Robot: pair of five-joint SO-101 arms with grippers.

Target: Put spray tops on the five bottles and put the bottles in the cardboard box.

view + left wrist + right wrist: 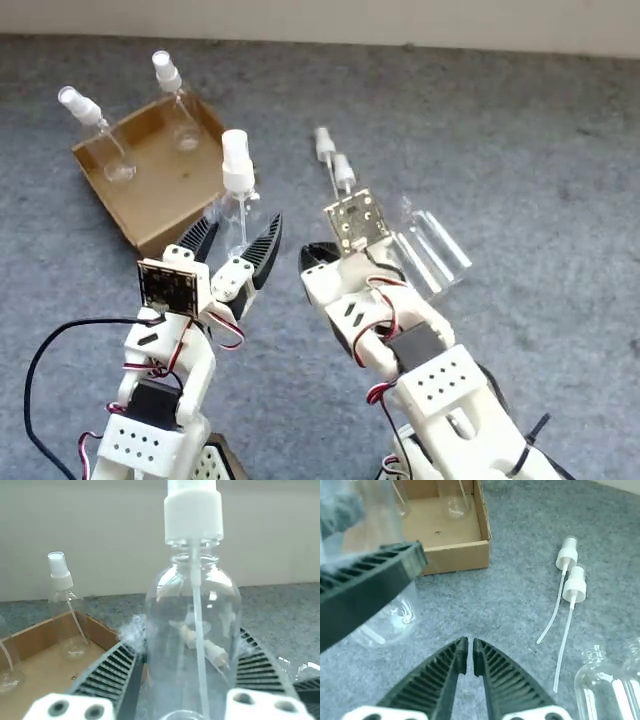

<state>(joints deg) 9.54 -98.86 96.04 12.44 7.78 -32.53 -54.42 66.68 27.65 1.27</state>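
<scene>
The cardboard box [160, 190] sits at the far left of the surface [520, 130]. Two topped bottles stand upright in it, one [100, 140] at its left side and the other [180, 115] toward its far corner. Just off the box's near right corner a third bottle [237, 200] stands upright, clasped between the fingers of the left gripper [238, 240]. Right of the box two loose spray tops [325, 148] lie side by side just beyond the right arm [400, 330], and to that arm's right two uncapped bottles [432, 250] lie next to each other.
</scene>
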